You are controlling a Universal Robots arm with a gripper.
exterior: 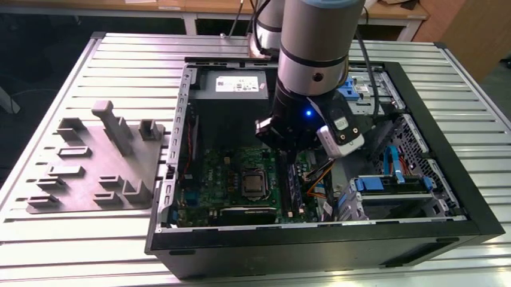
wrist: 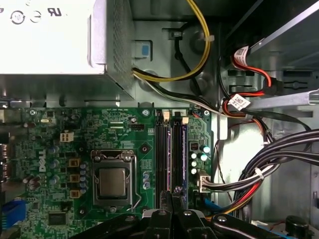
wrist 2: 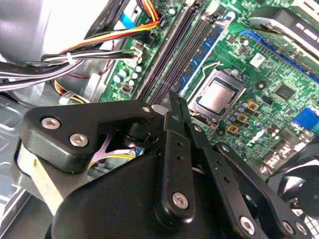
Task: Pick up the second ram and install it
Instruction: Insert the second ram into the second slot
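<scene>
Down inside the open case [exterior: 319, 242], just above the motherboard [wrist: 79, 124]: pincer [wrist: 172, 193] with both fingers [wrist 2: 175, 149] drawn together to a thin seam, gripping nothing visible. Hangs over the middle of the slot bank, tips aimed straight along it. Directly ahead of the tips, a thin purplish edge standing in a slot, taken here for the ram [wrist: 169, 149], seen edge-on and apparently seated. Runs lengthwise away from the pincer toward the power supply [wrist: 50, 45], parallel to the socket [wrist: 112, 181] just beside it. One slot pair further from the socket, another stick [wrist: 183, 149] with a blue face, same axis. Hard to name either of the two as the second with any certainty; goes by nearness to the tips alone. Contact between tips and edge not to be judged, with that part of the bank hidden under the fingers. Latches at the far end pale and small, open or closed impossible to tell. From the exterior view, tips lost behind the arm [exterior: 315, 48], with a dark bluish strip below. Toward the exterior view's left, a grey tray [exterior: 96, 173] on the surface [exterior: 80, 72], well apart from the case.
</scene>
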